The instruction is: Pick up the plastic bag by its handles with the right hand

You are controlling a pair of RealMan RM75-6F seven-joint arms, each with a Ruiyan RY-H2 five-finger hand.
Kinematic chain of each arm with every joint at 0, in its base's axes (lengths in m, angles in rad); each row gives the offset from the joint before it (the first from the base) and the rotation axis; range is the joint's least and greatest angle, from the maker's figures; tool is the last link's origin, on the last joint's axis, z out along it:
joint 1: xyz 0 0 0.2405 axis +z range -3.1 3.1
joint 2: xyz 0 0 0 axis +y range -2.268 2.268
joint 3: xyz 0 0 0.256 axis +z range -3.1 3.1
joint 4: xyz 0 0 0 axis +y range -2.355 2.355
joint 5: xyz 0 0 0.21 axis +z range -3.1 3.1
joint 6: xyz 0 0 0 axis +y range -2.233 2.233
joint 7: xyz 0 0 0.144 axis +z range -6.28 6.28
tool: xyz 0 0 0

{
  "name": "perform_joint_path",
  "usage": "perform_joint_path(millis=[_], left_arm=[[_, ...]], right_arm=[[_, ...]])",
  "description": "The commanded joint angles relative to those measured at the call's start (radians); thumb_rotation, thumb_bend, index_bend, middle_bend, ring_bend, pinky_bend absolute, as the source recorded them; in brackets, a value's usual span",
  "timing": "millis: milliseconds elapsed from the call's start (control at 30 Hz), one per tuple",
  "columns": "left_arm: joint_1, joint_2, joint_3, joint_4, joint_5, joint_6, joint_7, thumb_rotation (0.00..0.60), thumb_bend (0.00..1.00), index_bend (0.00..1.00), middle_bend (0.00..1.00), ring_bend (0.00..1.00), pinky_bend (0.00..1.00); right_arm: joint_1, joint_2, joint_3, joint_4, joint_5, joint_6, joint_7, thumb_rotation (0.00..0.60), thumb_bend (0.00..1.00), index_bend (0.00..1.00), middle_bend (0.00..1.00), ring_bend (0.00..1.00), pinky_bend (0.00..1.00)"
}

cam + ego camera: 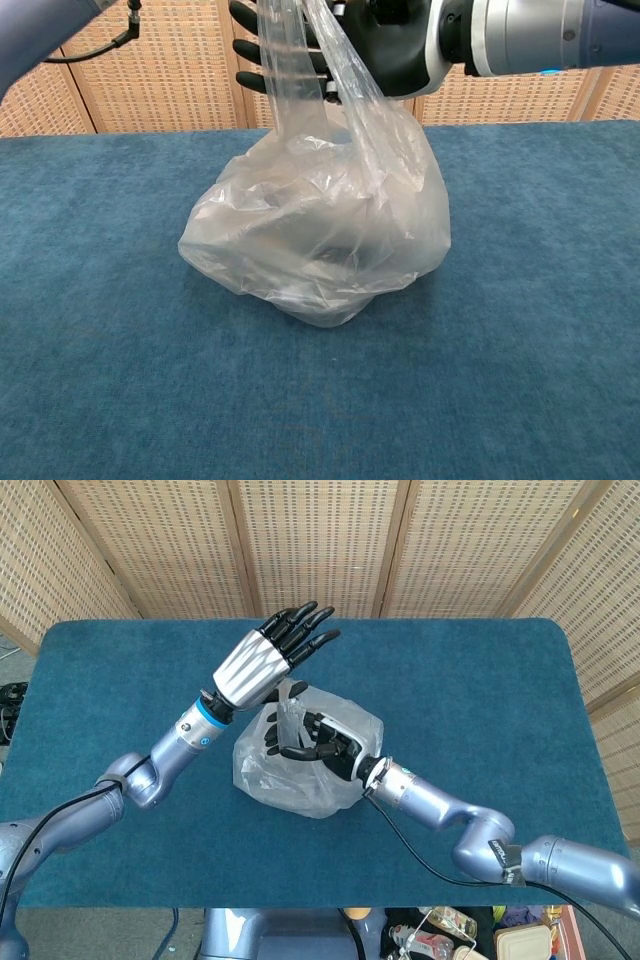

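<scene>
Plastic bag (320,240) rests on table (480,680); handles (300,60) pass through right hand (320,738), fingers nearly straight behind them. Head view alone shows left hand (268,660) at 11 o'clock, fingers extended together.

In the chest view, the black-and-silver right hand (385,45) is cut off by the top edge, so its upper part is not seen, and its dark fingers (262,50) are partly veiled behind the stretched handles (300,60) of the crumpled, translucent plastic bag (318,235). Whether those handles are gripped or only draped across the fingers cannot be told. The tops of the handles are lost past the same edge. What the bag contains cannot be made out through its creased film. In the head view, the silver-backed left hand (262,660) covers part of the bag's handles, and both arms are cut off at the side edges.
</scene>
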Motion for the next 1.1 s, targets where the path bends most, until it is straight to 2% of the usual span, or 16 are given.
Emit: perform_joint_path(millis=[33, 333, 533, 633, 700, 800, 867, 900, 967, 1100], left_arm=[[0.007, 0.033, -0.006, -0.034, -0.013, -0.018, -0.011, 0.6, 0.07, 0.0, 0.0, 0.0, 0.18], [0.021, 0.057, -0.004, -0.034, -0.013, -0.02, -0.01, 0.6, 0.05, 0.0, 0.0, 0.0, 0.18], [0.03, 0.054, 0.001, -0.002, -0.008, -0.009, -0.032, 0.6, 0.05, 0.0, 0.0, 0.0, 0.18], [0.036, 0.065, 0.007, 0.01, -0.006, -0.014, -0.047, 0.6, 0.05, 0.0, 0.0, 0.0, 0.17], [0.038, 0.077, 0.014, 0.01, -0.003, -0.025, -0.062, 0.6, 0.04, 0.0, 0.0, 0.0, 0.18], [0.043, 0.086, 0.019, 0.007, -0.002, -0.03, -0.082, 0.6, 0.03, 0.0, 0.0, 0.0, 0.18], [0.045, 0.088, 0.023, 0.007, 0.0, -0.031, -0.093, 0.6, 0.01, 0.0, 0.0, 0.0, 0.18], [0.047, 0.09, 0.024, 0.007, 0.001, -0.031, -0.105, 0.596, 0.01, 0.0, 0.0, 0.0, 0.18], [0.051, 0.094, 0.025, 0.007, 0.001, -0.027, -0.122, 0.547, 0.0, 0.0, 0.0, 0.0, 0.18], [0.06, 0.115, 0.04, 0.003, 0.017, -0.022, -0.177, 0.276, 0.0, 0.0, 0.0, 0.0, 0.17]], right_arm=[[0.002, 0.005, -0.007, 0.003, -0.01, 0.002, 0.01, 0.6, 0.16, 0.36, 0.46, 0.38, 0.31], [0.011, 0.017, -0.031, 0.007, -0.052, 0.014, 0.055, 0.6, 0.22, 0.46, 0.58, 0.51, 0.37], [0.028, 0.024, -0.047, 0.02, -0.05, 0.012, 0.061, 0.6, 0.29, 0.52, 0.68, 0.66, 0.46], [0.036, 0.028, -0.051, 0.024, -0.039, 0.01, 0.051, 0.6, 0.42, 0.6, 0.74, 0.76, 0.62], [0.042, 0.031, -0.052, 0.025, -0.027, 0.009, 0.034, 0.6, 0.57, 0.63, 0.77, 0.8, 0.74], [0.051, 0.042, -0.055, 0.015, -0.014, -0.004, 0.006, 0.6, 0.93, 0.65, 0.79, 0.83, 0.83], [0.056, 0.051, -0.056, 0.008, -0.011, -0.015, -0.004, 0.6, 1.0, 0.65, 0.8, 0.84, 0.84], [0.064, 0.059, -0.059, 0.005, -0.012, -0.029, -0.015, 0.6, 1.0, 0.66, 0.8, 0.84, 0.84], [0.071, 0.067, -0.059, 0.002, -0.005, -0.044, -0.023, 0.6, 1.0, 0.66, 0.8, 0.85, 0.85], [0.077, 0.074, -0.06, 0.003, 0.018, -0.058, -0.056, 0.6, 1.0, 0.66, 0.8, 0.85, 0.85]])
